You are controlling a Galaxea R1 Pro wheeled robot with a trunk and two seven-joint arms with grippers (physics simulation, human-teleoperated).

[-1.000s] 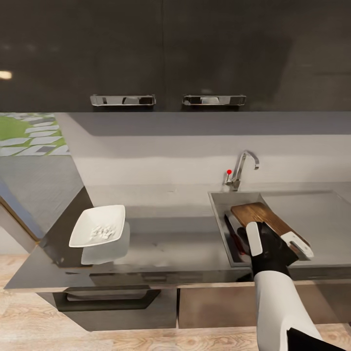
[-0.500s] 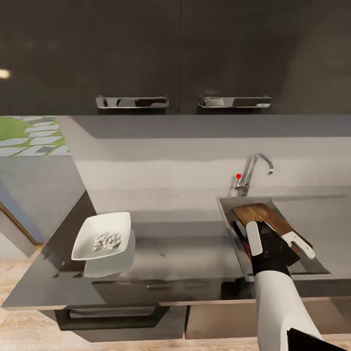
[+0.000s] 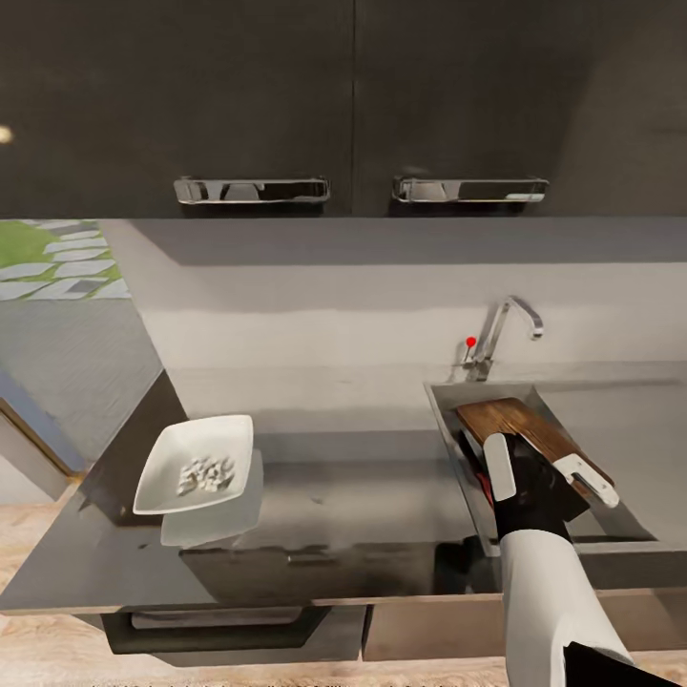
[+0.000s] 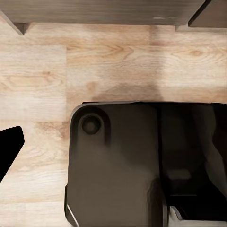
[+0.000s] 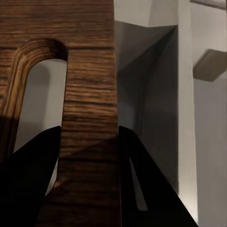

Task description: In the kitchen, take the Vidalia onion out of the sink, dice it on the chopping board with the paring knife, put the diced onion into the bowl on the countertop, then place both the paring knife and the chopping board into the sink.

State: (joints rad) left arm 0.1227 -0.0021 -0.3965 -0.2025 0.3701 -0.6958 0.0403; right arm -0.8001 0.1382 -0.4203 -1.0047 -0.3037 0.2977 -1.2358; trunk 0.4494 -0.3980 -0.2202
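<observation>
- Head view: my right tool (image 3: pixel 540 474) is clamped on the dark brown wooden chopping board (image 3: pixel 510 424) at its near end. The board leans tilted, its far end down in the rectangular stainless steel sink (image 3: pixel 447 405) below the curved chrome tap with the red knob (image 3: pixel 503 330).
- Beside the board, low in the basin, I make out a slim dark shape with a touch of red (image 3: pixel 474 465). It may be the paring knife, but I cannot tell for sure.
- Well apart on the long grey glossy desk (image 3: pixel 353 496), the shallow white square bowl (image 3: pixel 196 464) holds the tiny white cubes of diced onion (image 3: pixel 206 473).
- Left wrist view: I see pale wooden floor (image 4: pixel 47 71) and a dark rounded part of the robot's own body (image 4: pixel 118 165). The left tool's state I cannot tell.
- Right wrist view: the two dark fingers (image 5: pixel 28 179) sit either side of the strip of wood next to the board's oblong slot handle (image 5: pixel 40 94), closed on it, with the grey basin wall (image 5: pixel 156 94) behind.
- My judgement: dicing and filling the bowl are done, and the last step, board into sink, is in hand. Next I should lower the board until it settles in the basin, then part the fingers and draw the arm back without dragging the board out.
</observation>
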